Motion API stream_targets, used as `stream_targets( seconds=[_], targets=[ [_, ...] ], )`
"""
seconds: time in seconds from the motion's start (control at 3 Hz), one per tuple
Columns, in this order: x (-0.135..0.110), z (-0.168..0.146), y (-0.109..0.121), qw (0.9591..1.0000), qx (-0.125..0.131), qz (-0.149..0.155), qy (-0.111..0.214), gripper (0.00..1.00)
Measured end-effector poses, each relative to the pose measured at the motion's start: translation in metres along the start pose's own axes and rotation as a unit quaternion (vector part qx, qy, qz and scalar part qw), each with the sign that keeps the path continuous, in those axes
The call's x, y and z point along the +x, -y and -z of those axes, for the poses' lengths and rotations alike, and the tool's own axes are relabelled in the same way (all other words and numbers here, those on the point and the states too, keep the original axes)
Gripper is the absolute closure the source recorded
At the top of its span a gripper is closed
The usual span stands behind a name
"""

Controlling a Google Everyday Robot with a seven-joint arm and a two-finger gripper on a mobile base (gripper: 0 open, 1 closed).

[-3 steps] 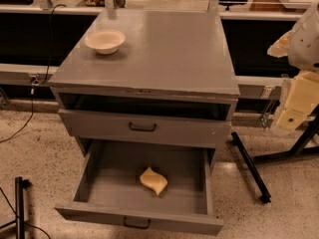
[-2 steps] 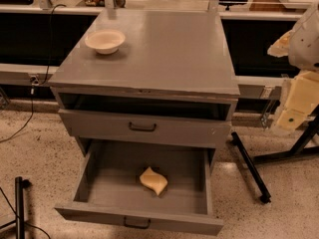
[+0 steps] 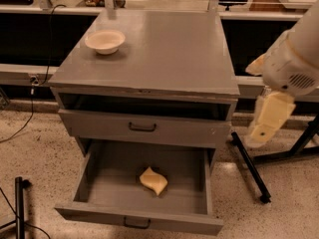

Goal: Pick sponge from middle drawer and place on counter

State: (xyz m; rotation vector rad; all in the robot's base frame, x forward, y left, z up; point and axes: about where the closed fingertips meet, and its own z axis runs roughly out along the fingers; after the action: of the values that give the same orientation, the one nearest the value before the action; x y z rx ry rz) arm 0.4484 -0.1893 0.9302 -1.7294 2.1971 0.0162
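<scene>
Sponge (image 3: 153, 180) lies on the floor of the middle drawer (image 3: 139, 218), which is pulled out wide at the bottom of the grey cabinet; we see it approx. mid-width, a bit nearer the drawer's front wall than its back, touching neither side wall. It's pale yellow, bent, w/ one corner curled up. Drawer's dark bar handle sits at the front edge's centre, just above the bottom of the view. Above it the shallower drawer (image 3: 142, 127) is pushed in, handle at mid-front, and over that we see a dark open slot just under the top. Counter (image 3: 164, 49) is flat matte grey; a cream bowl (image 3: 104, 40) stands upright near its back-left corner, well apart from the right edge. Gripper (image 3: 264, 126) hangs off to the right of the cabinet, beyond the counter's front-right corner, above counter level, pointing down and a little left; it touches nothing, and is well apart from the sponge. It's open. White arm (image 3: 299, 59) carries it in from the right edge. Below the gripper a black stand leg (image 3: 251, 168) runs across the speckled floor, just beside the cabinet's right side.
</scene>
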Motion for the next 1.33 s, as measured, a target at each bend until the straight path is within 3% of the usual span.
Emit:
stream_targets(
  seconds=[0.33,0.67,1.33],
  targets=[
    [-0.014,-0.049,-0.027,0.9996,-0.005,0.006,0.029,0.0],
    [-0.01,-0.078,-0.035,0.9996,-0.002,0.003,0.029,0.0],
    [-0.029,-0.116,-0.034,0.9999,-0.004,-0.007,-0.011,0.0]
  ],
)
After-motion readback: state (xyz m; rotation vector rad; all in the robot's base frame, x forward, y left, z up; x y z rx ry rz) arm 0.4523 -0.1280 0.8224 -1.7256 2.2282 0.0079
